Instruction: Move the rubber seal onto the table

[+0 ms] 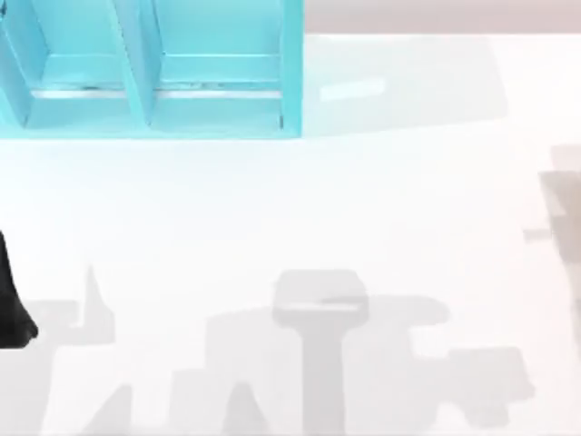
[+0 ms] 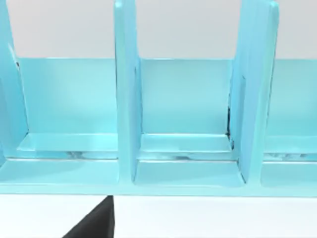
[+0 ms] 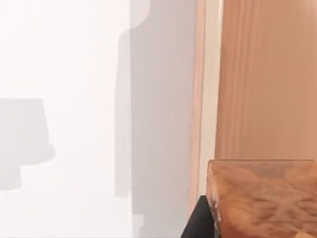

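Note:
The rubber seal is in my right gripper. The white table (image 1: 363,209) spreads across the top view, crossed by grey arm shadows near its front. A black part of my left arm (image 1: 11,309) pokes in at the table's left edge. In the left wrist view, a black sliver of my left gripper (image 2: 94,225) sits low over the table (image 2: 208,218), facing the turquoise shelf unit (image 2: 126,99). Its compartments look bare. A black corner of my right gripper (image 3: 198,223) hangs over the table (image 3: 74,59) near its edge.
The turquoise shelf unit (image 1: 145,73) stands at the table's back left, with upright dividers between open compartments. In the right wrist view, the rubber seal is the brown wood-grained block (image 3: 262,198) in my right gripper, and a pale wooden surface (image 3: 267,74) lies beyond the table's edge.

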Controlling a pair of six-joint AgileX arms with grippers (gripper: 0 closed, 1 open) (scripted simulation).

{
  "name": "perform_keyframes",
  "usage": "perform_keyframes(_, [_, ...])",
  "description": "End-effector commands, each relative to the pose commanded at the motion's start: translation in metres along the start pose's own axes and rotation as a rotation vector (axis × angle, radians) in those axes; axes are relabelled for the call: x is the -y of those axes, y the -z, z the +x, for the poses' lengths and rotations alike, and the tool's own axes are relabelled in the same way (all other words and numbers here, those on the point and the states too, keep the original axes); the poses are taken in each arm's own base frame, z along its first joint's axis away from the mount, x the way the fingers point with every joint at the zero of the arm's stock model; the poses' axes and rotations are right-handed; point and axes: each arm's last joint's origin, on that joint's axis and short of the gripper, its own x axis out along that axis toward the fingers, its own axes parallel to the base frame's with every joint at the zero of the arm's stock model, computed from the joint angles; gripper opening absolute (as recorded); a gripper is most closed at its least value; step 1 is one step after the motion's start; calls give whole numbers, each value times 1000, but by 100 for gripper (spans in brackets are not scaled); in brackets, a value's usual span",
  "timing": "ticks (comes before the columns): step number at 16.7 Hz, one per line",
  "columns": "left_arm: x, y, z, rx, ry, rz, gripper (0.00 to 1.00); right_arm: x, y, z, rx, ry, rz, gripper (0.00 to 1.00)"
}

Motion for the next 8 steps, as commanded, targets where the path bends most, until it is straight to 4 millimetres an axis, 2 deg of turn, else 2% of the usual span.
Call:
perform_keyframes(3, [0, 0, 0, 0, 0, 0, 100, -16, -4, 12, -87, -13, 15, 0])
perform_keyframes(5, [0, 0, 0, 0, 0, 0, 100, -20, -8, 20, -105, -15, 18, 0])
perform_keyframes(8, [0, 0, 0, 0, 0, 0, 100, -20, -8, 21, -104, -15, 18, 0])
